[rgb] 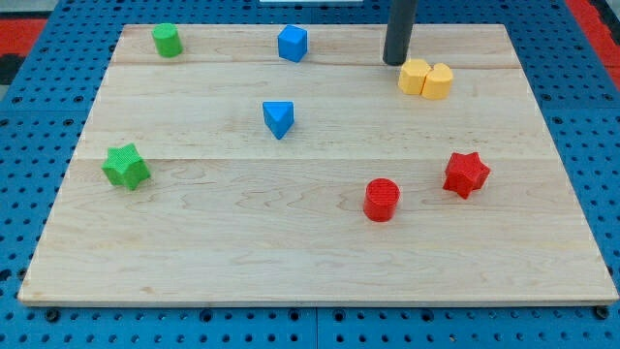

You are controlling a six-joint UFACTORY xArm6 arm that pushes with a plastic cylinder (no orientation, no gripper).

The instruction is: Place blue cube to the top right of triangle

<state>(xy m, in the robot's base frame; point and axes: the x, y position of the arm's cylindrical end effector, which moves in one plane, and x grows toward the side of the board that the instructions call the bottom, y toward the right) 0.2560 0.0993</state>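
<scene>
The blue cube [293, 44] sits near the view's top, left of centre. The blue triangle [278, 118] lies below it, slightly to the left. My tip [394, 62] rests on the board near the view's top, well to the right of the blue cube and just left of the yellow blocks. It touches neither blue block.
Two yellow blocks [426, 79] sit side by side just right of my tip. A green cylinder [168, 40] is at the top left, a green star [126, 166] at the left. A red cylinder [382, 200] and red star [466, 174] lie at the lower right of the wooden board [194, 252].
</scene>
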